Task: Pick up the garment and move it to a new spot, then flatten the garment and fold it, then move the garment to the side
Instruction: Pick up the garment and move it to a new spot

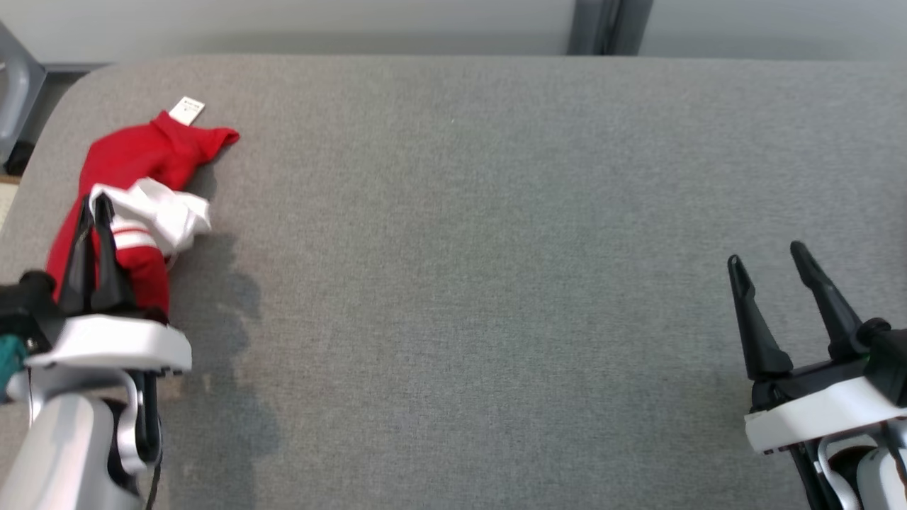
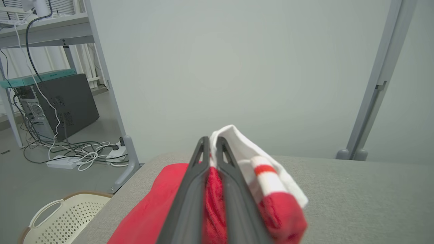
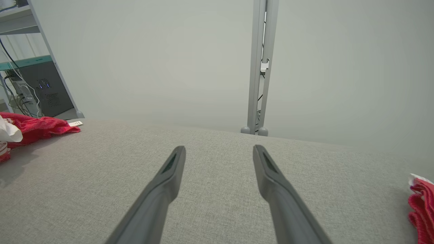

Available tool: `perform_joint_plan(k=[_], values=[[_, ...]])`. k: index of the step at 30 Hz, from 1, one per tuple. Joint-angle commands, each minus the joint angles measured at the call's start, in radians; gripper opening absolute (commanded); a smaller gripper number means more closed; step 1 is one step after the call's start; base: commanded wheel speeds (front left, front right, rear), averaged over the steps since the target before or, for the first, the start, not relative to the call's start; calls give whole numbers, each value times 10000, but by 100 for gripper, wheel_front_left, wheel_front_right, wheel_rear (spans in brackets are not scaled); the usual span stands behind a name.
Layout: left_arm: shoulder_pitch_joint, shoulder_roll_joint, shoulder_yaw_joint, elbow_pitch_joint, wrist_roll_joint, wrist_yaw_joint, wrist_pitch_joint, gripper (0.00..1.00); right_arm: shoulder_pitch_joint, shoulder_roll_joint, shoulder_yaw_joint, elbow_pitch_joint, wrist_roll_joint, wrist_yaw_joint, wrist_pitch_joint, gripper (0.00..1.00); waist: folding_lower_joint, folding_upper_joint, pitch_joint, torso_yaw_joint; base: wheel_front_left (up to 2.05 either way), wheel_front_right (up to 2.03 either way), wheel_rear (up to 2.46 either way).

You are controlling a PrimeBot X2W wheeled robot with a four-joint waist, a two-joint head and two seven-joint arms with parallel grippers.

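Observation:
The garment point(image 1: 142, 156) is a crumpled red piece with a white, red-striped part, lying at the far left of the grey table point(image 1: 496, 283). My left gripper point(image 1: 95, 202) is shut on its near part. In the left wrist view, red cloth is pinched between the fingers of that gripper point(image 2: 212, 140), and the white striped part of the garment point(image 2: 271, 189) bulges to their right. My right gripper point(image 1: 765, 253) hovers open at the lower right, far from the garment. Between the spread fingers of the right gripper point(image 3: 219, 148) is nothing but bare table; the garment point(image 3: 37, 127) shows at the left edge.
A white tag point(image 1: 187, 110) sticks out at the garment's far end. Another red cloth point(image 3: 420, 203) lies at the right edge of the right wrist view. Off the table's left side stand a perforated cream basket point(image 2: 57, 217), a computer tower point(image 2: 64, 105) and cables. A grey post point(image 3: 259, 67) rises behind.

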Motion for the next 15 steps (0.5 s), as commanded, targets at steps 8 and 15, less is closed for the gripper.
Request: perform_joint_plan(k=[8,15], values=[[2564,89,17,-2909,191,1019,916,0,669,129,99,57,-67,1,98,100,0,0,-1094,-537,0,0,0],[3093,39,-475,-3985,448,1121,1206,0,822,199,30,-94,-6,1,168,100,0,0,-1314,-794,0,0,0]])
